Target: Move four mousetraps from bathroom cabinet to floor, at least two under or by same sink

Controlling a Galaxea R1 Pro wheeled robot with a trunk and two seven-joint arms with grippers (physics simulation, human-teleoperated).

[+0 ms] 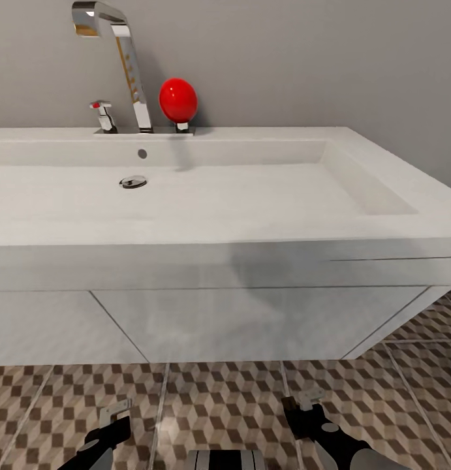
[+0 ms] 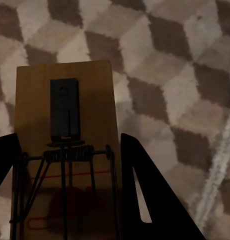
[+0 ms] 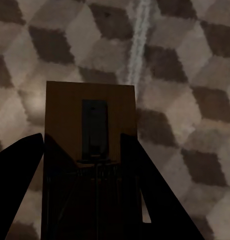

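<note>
Mousetraps were in hand on both sides: 1 wooden board (image 2: 65, 145) sat between the left gripper's (image 2: 70, 200) dark fingers (image 2: 155, 200), and a 2nd board (image 3: 90, 150) sat between the fingers (image 3: 160, 205) of the right gripper (image 3: 85, 210). Each pair of fingers looked pressed against the long edges of its trap, pinching it, with the wire spring end nearest the wrist. Both traps hung above the cube-patterned bathroom floor (image 1: 232, 405); whether either touched the tiles could not be told.

In the head view the left gripper (image 1: 111, 424) and right gripper (image 1: 303, 408) were low, in front of the white sink (image 1: 251, 222), whose chrome faucet (image 1: 124, 65) and red ball (image 1: 178, 100) stood at the back rim.

The risk, as judged here, lay in letting go too high: a trap could tip, bounce or slide away from the sink, failing the under-or-beside condition. The sink's front panel reached close to the floor, so pushing forward might also knock a trap or finger against it.
</note>
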